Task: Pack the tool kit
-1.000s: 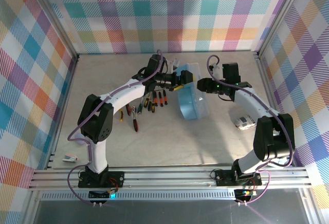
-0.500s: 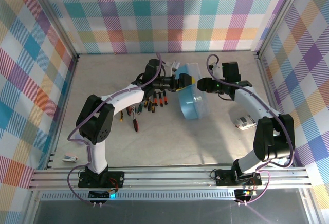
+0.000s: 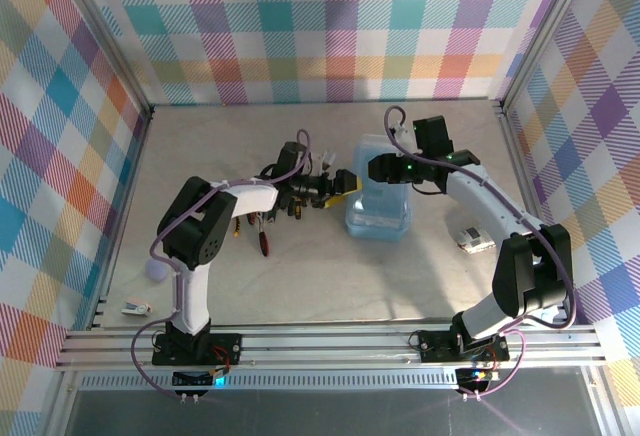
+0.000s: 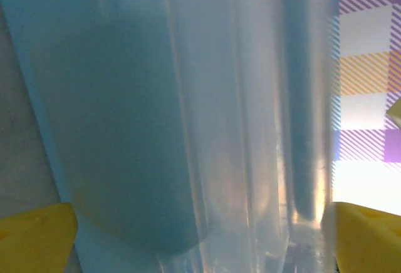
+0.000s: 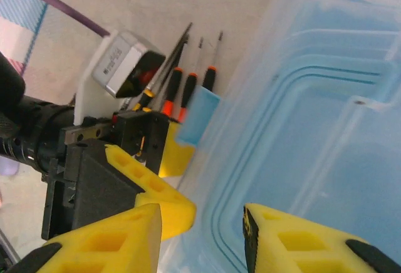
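The case (image 3: 377, 206) now lies flat, no longer tilted; right jaws pinch it, left jaws spread.

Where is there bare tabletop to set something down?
Bare: near strip between the light blue translucent plastic case and the arm bases; far strip along the checkered wall. Crowded: left of the case, around the orange-black screwdrivers and left gripper.

Left of the tool case (image 3: 378, 206), the left gripper (image 3: 345, 184) hides the handle ends of the screwdrivers (image 5: 189, 88); the left wrist view shows the case blurred.
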`<action>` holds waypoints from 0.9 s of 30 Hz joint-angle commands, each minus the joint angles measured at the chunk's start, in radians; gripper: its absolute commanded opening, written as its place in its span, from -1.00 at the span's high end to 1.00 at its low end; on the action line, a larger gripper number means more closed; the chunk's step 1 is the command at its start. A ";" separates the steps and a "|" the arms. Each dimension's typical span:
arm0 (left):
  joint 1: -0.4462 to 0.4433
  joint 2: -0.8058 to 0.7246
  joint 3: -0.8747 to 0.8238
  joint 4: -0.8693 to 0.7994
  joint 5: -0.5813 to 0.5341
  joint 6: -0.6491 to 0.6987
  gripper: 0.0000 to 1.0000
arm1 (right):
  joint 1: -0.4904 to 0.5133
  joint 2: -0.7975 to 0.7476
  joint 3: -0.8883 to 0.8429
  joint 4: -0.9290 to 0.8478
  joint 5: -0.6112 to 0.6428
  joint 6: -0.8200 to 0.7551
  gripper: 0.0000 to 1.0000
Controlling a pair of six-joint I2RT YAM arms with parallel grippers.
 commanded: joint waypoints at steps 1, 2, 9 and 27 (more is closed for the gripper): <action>-0.004 -0.025 0.005 -0.056 -0.014 0.024 -0.99 | -0.007 -0.028 0.044 -0.063 0.061 -0.033 0.21; -0.003 -0.035 0.005 -0.069 -0.019 0.032 -0.99 | -0.008 -0.039 0.048 -0.075 0.082 -0.039 0.20; 0.000 -0.176 0.065 -0.465 -0.261 0.230 -0.99 | -0.010 -0.036 0.121 -0.236 0.308 -0.078 -0.64; 0.053 -0.381 0.089 -0.948 -0.834 0.383 -0.99 | 0.034 0.162 0.132 -0.189 0.351 0.042 -0.99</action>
